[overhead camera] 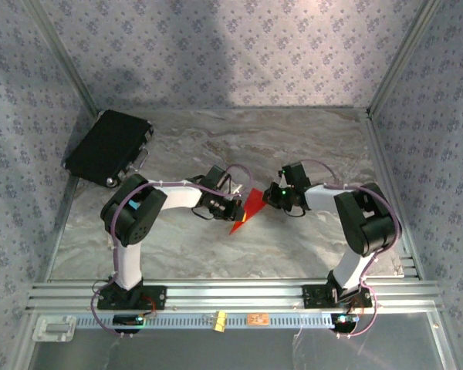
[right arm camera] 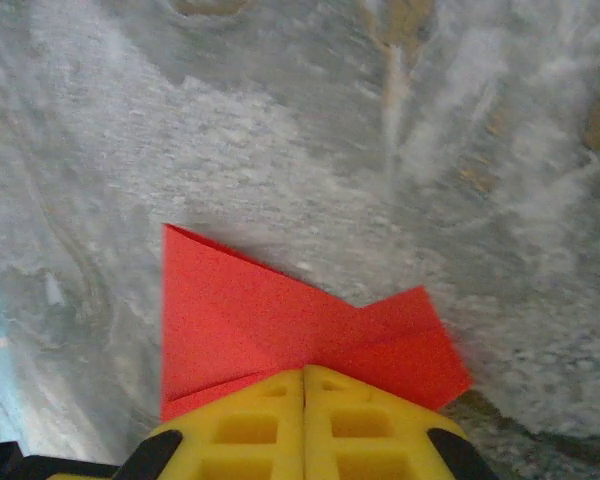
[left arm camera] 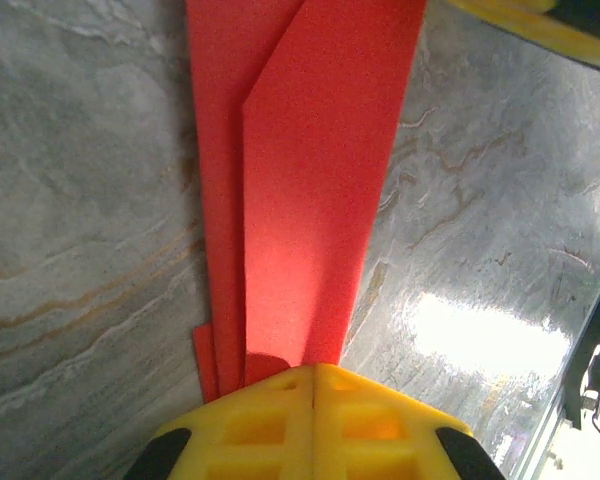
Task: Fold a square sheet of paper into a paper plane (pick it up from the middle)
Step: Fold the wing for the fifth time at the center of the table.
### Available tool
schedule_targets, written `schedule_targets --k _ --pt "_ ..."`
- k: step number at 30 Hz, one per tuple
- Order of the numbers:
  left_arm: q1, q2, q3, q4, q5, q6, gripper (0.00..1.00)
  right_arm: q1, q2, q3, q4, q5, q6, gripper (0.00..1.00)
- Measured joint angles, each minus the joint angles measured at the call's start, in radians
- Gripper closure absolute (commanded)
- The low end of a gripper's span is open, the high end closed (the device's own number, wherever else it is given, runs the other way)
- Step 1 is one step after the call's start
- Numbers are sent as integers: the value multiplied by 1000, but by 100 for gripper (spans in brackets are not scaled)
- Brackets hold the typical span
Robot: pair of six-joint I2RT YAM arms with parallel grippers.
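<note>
Paper plane: part-folded, mid-table between both arms.
Left gripper: clamped on the narrow end; stacked long layers visible.
Right gripper: clamped on the wider end; apparently two flaps, view blurred.

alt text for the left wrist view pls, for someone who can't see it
The yellow jaws of the left gripper, at the bottom edge, are shut on the end of a long, narrow piece of folded red paper that runs to the top of the frame. The paper shows overlapping layers with one slanted fold edge, against a grey marbled table.
</note>
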Motion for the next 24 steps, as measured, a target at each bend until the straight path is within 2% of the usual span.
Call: schedule_targets --k 7,16,24 --pt "-2 -26 15 -64 -8 -6 98 1 4 -5 22 -2 0 95" --pt "-29 -42 126 -106 13 -9 95 1 4 -12 38 -2 0 95" --pt "-57 68 205 -133 6 -6 95 2 4 -16 47 -2 3 95"
